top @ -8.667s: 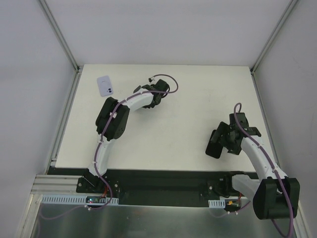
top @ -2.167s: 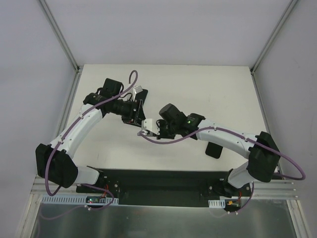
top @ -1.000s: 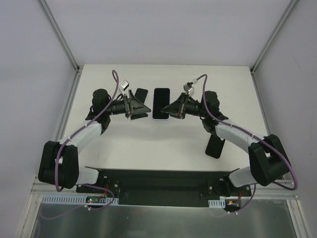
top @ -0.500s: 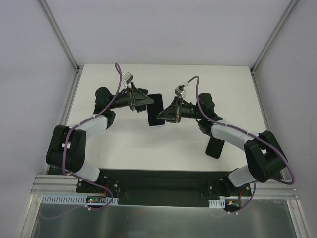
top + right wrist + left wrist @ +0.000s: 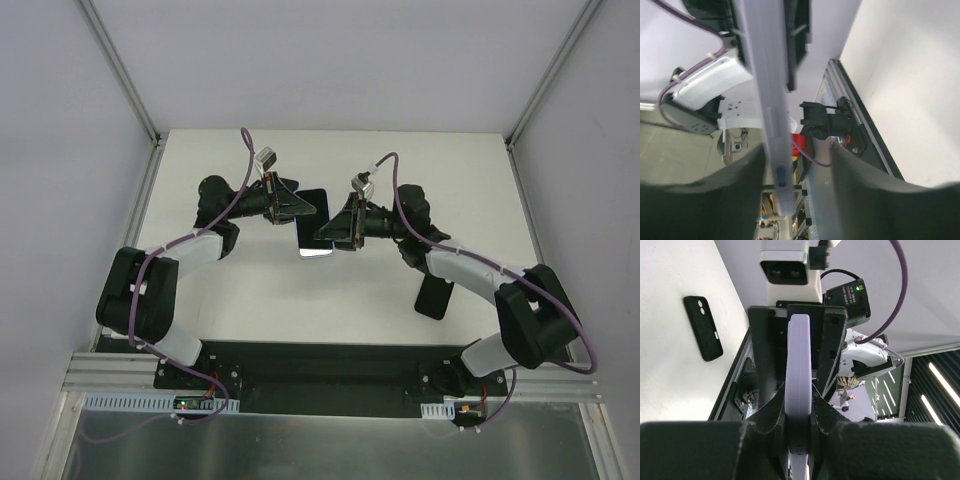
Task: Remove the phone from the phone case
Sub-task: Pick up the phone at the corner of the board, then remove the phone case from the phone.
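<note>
Both pincers have come up to the phone (image 5: 309, 232) since several seconds ago, when it lay flat on the table (image 5: 250, 290). It now sits tilted and lifted off the surface.

Your left pincer (image 5: 306, 208) is clamped on it. In the left wrist view its two fingers (image 5: 771, 407) press against both faces of the lilac case (image 5: 799, 365), which you see edge-on and running straight away from the camera.

Your right pincer (image 5: 322, 236) reaches in from the opposite side, its tip meeting the left one over the phone. Its jaws stand apart, wider than the phone is thick. In the right wrist view the lilac edge runs close along one finger (image 5: 725, 200), and a clear gap separates it from the other. You cannot tell from these views whether that near finger actually touches the case.

The phone is in its case, held above the middle of the far half of the table. From above you see its dark screen, with a strip of lilac showing at the near end.

Around it the tabletop is plain off-white. A black case (image 5: 435, 297) lies flat on it near your right arm, well apart from the phone. The left wrist view shows its camera cutouts.

Pale grey panels (image 5: 330, 70) wall in the table on three sides, set in aluminium posts (image 5: 120, 70). A dark rail carrying both arm bases runs along the near edge.
</note>
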Motion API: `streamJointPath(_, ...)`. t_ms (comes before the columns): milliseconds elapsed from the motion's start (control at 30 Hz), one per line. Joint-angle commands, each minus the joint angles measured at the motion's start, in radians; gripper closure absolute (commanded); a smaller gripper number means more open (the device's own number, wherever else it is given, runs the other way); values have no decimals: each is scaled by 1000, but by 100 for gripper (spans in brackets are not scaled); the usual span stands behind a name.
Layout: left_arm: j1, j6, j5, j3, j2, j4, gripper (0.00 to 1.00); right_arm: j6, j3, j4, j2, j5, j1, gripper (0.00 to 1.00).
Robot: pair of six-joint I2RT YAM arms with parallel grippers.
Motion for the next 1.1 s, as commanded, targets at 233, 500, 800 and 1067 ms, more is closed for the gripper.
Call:
streamJointPath(233, -6, 87, -47, 59, -91, -65, 100, -483, 120, -898, -370, 601, 12, 14)
streamJointPath(500, -6, 159, -79, 86, -129, -209, 100, -558, 192, -1076, -427, 746, 118, 14)
streamJointPath(800, -6, 202, -94, 93, -165, -284, 100, -540, 195, -1059, -398, 773, 184, 14)
streamJointPath(1067, -6, 207, -90, 90, -172, -299, 100, -536, 202, -1047, -409, 797, 198, 14)
